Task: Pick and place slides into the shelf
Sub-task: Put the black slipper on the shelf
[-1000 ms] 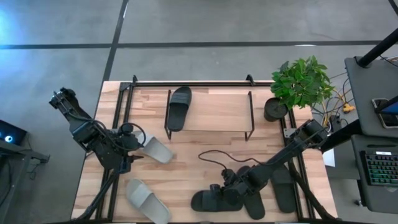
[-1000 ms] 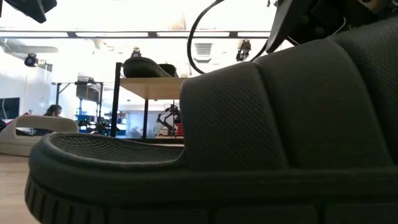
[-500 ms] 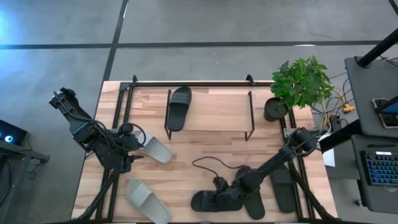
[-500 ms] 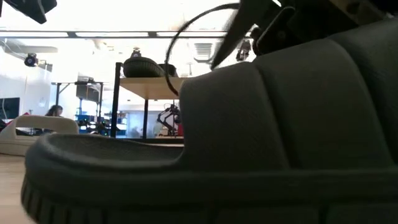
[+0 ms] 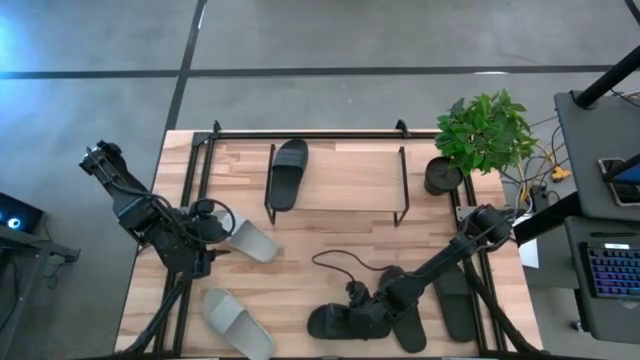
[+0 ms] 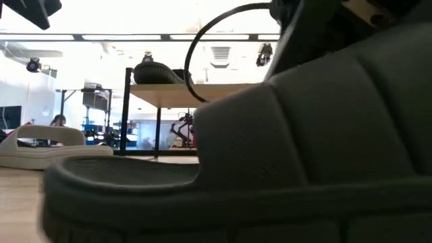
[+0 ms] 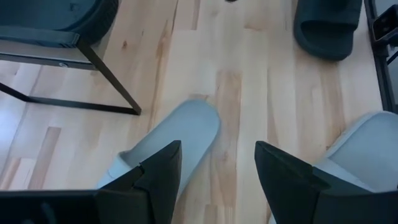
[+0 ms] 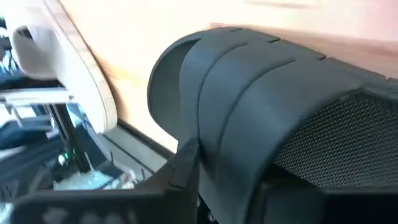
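Now right gripper (image 5: 366, 308) clamps dark slide (image 5: 340, 322) — left gripper (image 7: 217, 171) open

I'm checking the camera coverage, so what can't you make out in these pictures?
Low view: the near dark slide fills the picture, hiding most of the table.
High view: the shelf's top board hides its lower level; the right gripper covers that slide's strap.
Left wrist view: one light slide is cut off by the edge, beside the open left gripper.
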{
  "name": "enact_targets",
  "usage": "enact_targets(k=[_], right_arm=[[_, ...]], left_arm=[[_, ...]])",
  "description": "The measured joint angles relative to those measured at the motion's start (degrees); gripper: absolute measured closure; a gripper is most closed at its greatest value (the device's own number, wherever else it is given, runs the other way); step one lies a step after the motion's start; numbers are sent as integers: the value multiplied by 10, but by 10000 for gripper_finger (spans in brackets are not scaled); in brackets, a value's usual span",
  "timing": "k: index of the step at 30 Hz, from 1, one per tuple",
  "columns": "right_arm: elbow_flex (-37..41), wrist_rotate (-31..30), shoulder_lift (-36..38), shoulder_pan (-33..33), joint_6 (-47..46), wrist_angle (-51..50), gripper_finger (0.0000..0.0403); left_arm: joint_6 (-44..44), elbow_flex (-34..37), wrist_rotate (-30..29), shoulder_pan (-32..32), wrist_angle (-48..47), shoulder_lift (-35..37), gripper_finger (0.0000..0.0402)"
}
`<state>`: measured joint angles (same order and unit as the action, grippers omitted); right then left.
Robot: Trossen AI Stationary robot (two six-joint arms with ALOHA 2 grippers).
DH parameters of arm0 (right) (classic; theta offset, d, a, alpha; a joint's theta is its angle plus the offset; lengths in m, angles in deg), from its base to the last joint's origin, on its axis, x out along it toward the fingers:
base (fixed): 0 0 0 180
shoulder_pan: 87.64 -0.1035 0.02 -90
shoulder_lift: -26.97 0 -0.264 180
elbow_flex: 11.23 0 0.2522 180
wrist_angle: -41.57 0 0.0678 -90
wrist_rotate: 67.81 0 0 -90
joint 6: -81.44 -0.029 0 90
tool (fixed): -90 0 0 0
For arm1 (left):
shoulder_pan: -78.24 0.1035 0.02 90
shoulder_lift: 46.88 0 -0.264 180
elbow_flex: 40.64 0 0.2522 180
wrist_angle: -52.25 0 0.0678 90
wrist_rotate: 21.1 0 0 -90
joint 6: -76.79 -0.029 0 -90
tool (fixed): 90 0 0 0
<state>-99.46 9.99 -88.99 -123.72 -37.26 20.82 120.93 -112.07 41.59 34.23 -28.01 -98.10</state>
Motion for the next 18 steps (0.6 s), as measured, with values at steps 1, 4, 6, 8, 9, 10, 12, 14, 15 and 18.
enact_targets(k=[1, 4, 6, 8, 9, 10, 12, 14, 15, 18], right_arm=[[-1, -14, 0, -2, -11, -8, 360], [-10, -48, 0, -9, -51, -41, 387], [-22, -67, 0, -15, -65, -70, 388], [-34, -78, 0, -20, -71, -91, 389], [-39, -84, 0, -22, -71, -98, 389], [-45, -93, 1, -23, -71, -104, 389], [-58, -130, 3, -26, -73, -119, 389], [-74, -187, 12, -29, -71, -135, 390], [-82, -222, 17, -30, -70, -149, 390], [-107, -305, 36, -28, -73, -210, 390]], left_arm=[[0, 0, 0, 0, -2, 0, 212], [0, 0, 0, 0, -1, 1, 212], [1, 0, 0, 0, -1, 2, 212], [1, 0, 0, 0, -1, 2, 212], [1, 0, 0, 0, -1, 2, 212], [0, 0, 0, 0, -1, 2, 212], [0, 0, 0, 0, -1, 1, 212], [0, 0, 0, 0, -1, 1, 212], [0, 0, 0, 0, -2, 1, 212], [3, 0, 0, 0, -1, 1, 212]])
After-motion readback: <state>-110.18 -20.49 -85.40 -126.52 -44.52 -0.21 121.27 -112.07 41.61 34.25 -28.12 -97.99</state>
